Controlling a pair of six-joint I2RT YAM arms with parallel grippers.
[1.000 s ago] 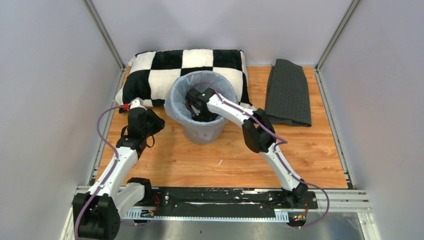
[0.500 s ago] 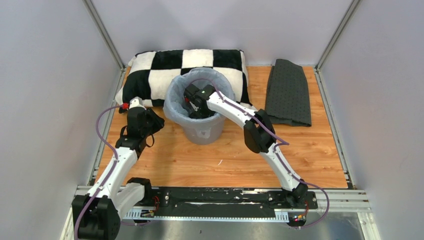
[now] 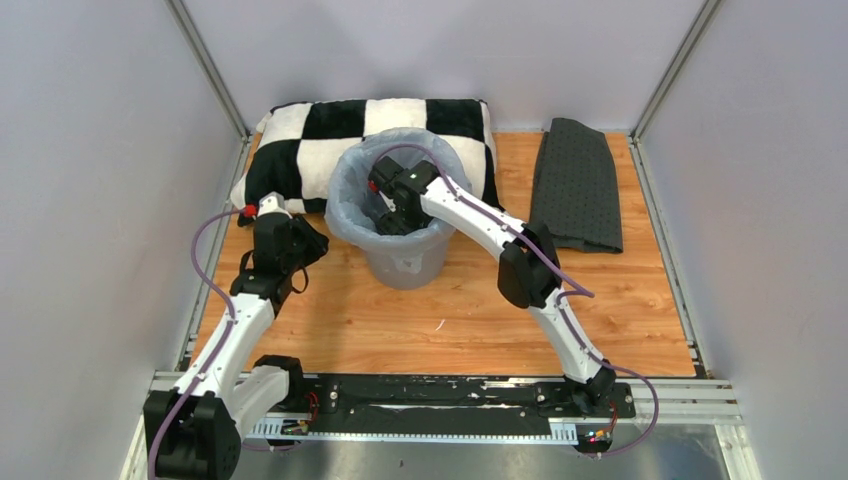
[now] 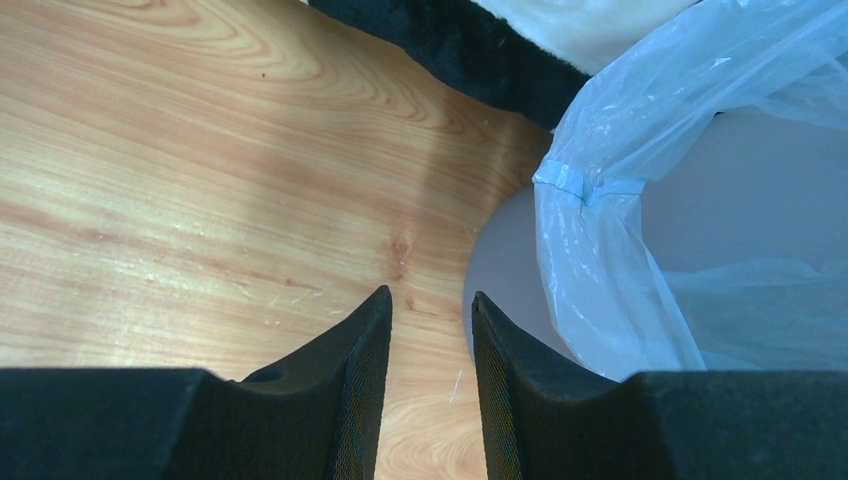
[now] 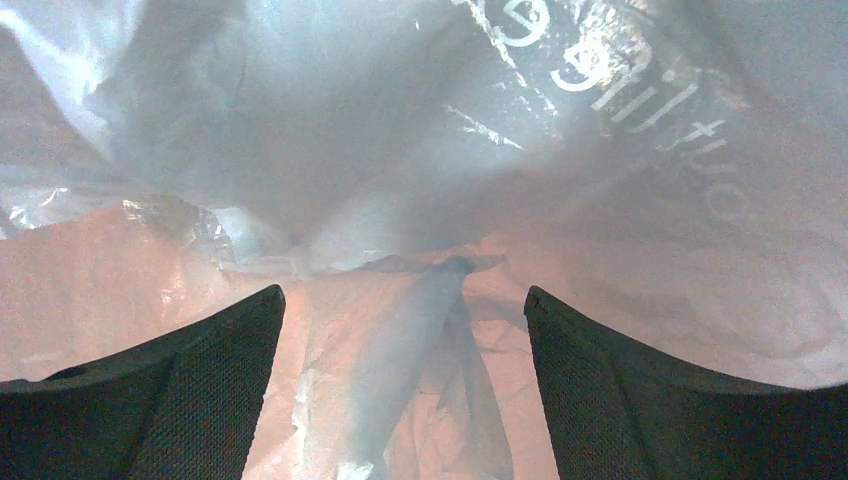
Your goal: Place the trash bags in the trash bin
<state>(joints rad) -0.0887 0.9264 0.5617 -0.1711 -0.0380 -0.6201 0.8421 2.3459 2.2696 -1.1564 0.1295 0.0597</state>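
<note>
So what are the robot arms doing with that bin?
They are fitting a thin pale blue trash bag into the grey trash bin. The bag already lines the bin, with its edge draped over the rim. The right end effector is down inside the bag, fingers wide open, gripping nothing. The left end effector hangs beside the bin above the wooden table, fingers a little apart and empty. A checkered pillow lies behind the bin.
</note>
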